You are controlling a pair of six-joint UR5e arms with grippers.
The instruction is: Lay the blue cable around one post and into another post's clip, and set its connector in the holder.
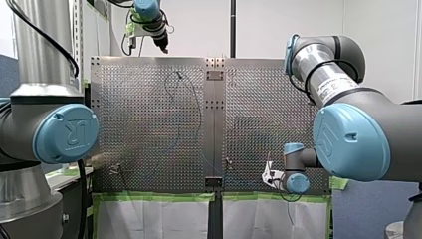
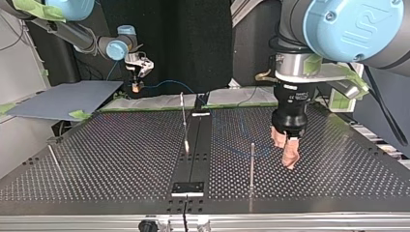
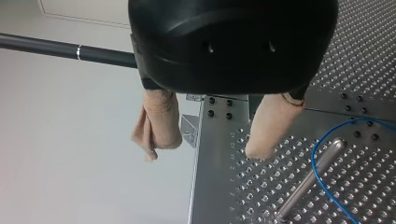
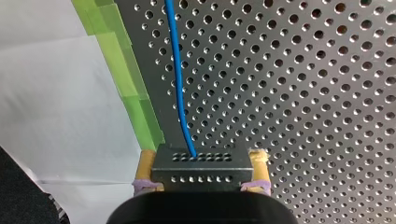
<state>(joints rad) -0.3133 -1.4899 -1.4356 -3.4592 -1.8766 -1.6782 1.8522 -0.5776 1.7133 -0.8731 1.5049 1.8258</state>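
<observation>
In the top view, the table (image 2: 96, 145) carries a central strip (image 2: 196, 145) with a plate (image 2: 188, 188) at its near end. One post (image 2: 252, 162) stands right of the strip, a second post (image 2: 183, 121) just left of it, and a third post (image 2: 53, 157) near the left edge. My left gripper (image 2: 285, 147) hangs just right of the first post. My right gripper (image 2: 137, 86) sits beyond the far edge with the connector (image 4: 201, 165) between its fingers. The cable (image 4: 176, 70) runs from the connector over the table.

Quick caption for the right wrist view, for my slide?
My right gripper clamps the black connector, blue cable trailing ahead over the perforated table.
</observation>
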